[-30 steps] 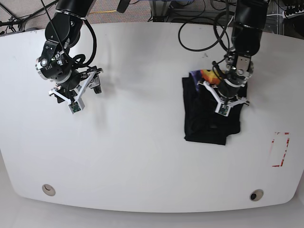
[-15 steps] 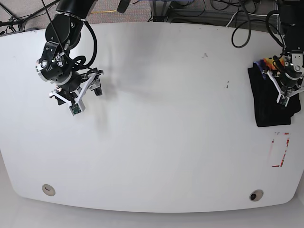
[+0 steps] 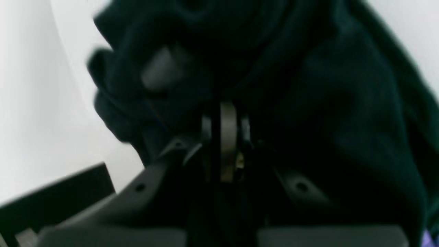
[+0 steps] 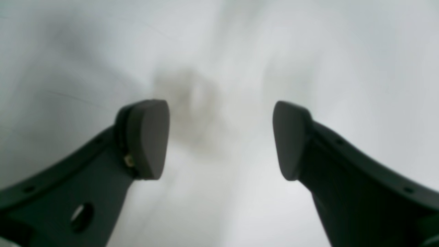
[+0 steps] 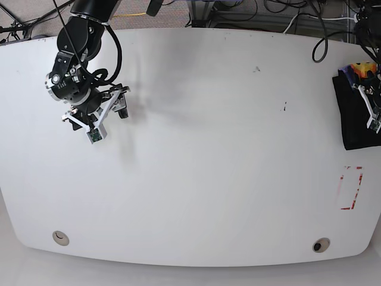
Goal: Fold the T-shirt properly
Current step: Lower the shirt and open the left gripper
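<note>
The left pincer (image 3: 224, 137) is clamping a bunched fold of the T-shirt (image 3: 308, 103); in the left wrist view its metal tips are sitting pressed together with dark cloth heaped all around them, the picture being blurred. That close view is giving only white counter, black fabric and a sliver of purple at the bottom right corner. The base view is showing more: the left pincer (image 5: 374, 116) is sitting at the far right edge of the counter (image 5: 208, 149), partly cut off by the frame, and the T-shirt (image 5: 354, 119) is lying there as a compact dark bundle, with a patch of yellow-orange and purple print peeking out at its top end.

The right pincer (image 4: 219, 140) is standing wide apart with nothing between its pads; the right wrist view is showing only blurred white counter beneath it. In the base view the right pincer (image 5: 98, 122) is hanging over the counter's left part, well apart from the T-shirt.

Only the base view is showing a red-outlined rectangle (image 5: 351, 187) marked on the counter, just below the bundle.
</note>
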### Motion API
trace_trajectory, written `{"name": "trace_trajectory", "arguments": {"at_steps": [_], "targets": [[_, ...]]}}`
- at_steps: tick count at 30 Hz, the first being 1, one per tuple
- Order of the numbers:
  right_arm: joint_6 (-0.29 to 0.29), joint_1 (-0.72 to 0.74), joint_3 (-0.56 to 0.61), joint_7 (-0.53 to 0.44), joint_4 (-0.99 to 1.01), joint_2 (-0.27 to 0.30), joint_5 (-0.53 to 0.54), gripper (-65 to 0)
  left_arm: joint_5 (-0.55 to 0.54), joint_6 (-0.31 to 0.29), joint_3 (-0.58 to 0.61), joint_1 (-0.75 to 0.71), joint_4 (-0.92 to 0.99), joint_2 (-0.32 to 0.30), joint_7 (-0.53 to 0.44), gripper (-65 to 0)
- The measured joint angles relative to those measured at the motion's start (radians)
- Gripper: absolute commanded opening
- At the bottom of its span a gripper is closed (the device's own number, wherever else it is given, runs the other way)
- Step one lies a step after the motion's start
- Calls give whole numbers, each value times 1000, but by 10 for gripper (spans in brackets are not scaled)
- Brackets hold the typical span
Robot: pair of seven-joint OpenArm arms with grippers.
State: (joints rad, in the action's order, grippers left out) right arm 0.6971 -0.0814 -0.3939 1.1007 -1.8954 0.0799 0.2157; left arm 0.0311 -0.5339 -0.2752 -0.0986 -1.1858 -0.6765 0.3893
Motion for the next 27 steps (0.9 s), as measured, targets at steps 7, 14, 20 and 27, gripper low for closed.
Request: {"name": "trace_trajectory", "arguments": {"at_steps": [7, 14, 20, 27], "targets": [[0, -10, 0, 3, -17, -1, -2, -197, 0, -89, -3, 105, -17, -39, 23, -637], [0, -8, -6, 0, -22, -2, 0, -197, -5, -174, -52, 113, -222, 0, 235, -637], [0, -6, -3, -23, -22, -4, 1, -198, -1, -170, -172, 45, -465, 143, 302, -637], [0, -69, 2, -211, -22, 0, -7, -198, -3, -176, -164, -14, -636, 342, 172, -639]]}}
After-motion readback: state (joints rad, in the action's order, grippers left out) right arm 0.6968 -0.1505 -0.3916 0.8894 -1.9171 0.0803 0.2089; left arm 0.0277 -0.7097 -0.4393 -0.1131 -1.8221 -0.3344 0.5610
